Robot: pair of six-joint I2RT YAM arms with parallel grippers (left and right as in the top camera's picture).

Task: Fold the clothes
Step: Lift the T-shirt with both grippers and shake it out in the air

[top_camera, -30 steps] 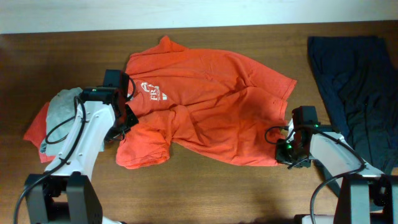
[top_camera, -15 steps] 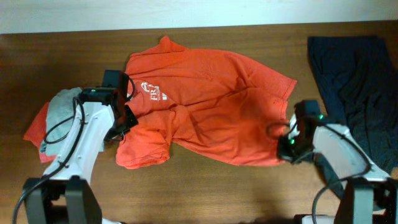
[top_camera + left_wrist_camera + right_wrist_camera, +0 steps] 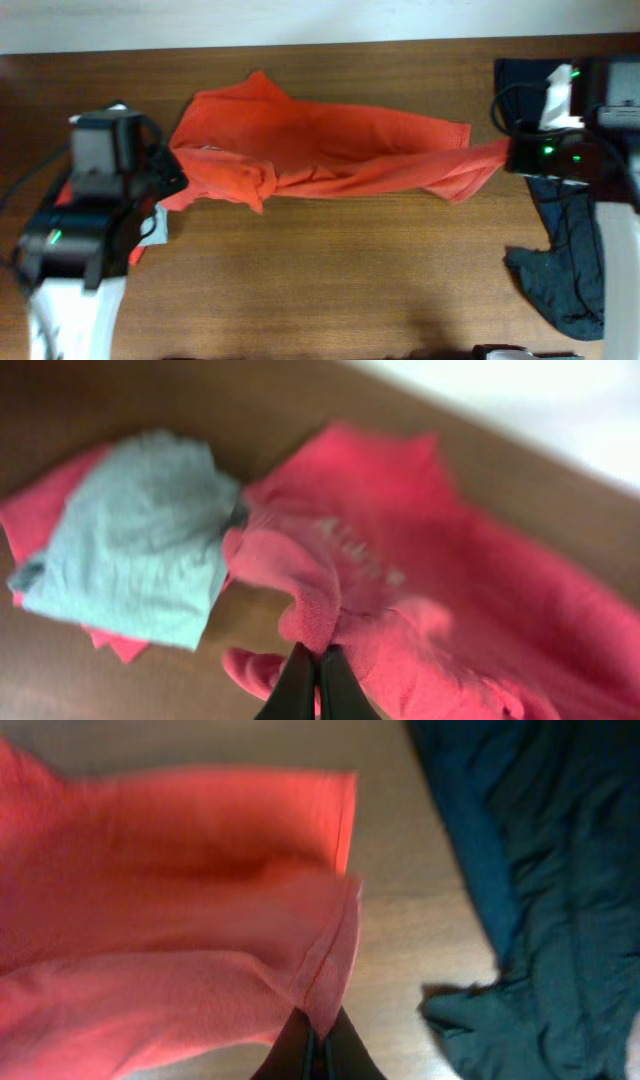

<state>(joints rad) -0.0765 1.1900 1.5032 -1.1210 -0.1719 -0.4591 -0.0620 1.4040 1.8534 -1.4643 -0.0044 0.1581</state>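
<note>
The orange-red T-shirt (image 3: 320,150) hangs stretched in a long band across the wooden table, pulled between both arms. My left gripper (image 3: 172,180) is shut on a bunched fold at its left end; the left wrist view shows the dark fingers (image 3: 313,658) pinching the cloth (image 3: 450,590), with faint white lettering just above. My right gripper (image 3: 512,155) is shut on the shirt's right edge. In the right wrist view the hem (image 3: 330,950) runs down into the closed gripper (image 3: 318,1038).
A dark navy garment (image 3: 575,270) lies crumpled at the right, partly under the right arm (image 3: 540,850). A folded light grey shirt (image 3: 140,550) rests on another red cloth (image 3: 50,510) at the left, mostly hidden under the left arm in the overhead view.
Both arms rose and pulled apart, left going straight up and right going up-right. The shirt went from lying spread out to a taut band. The right gripper closed on the hem.
</note>
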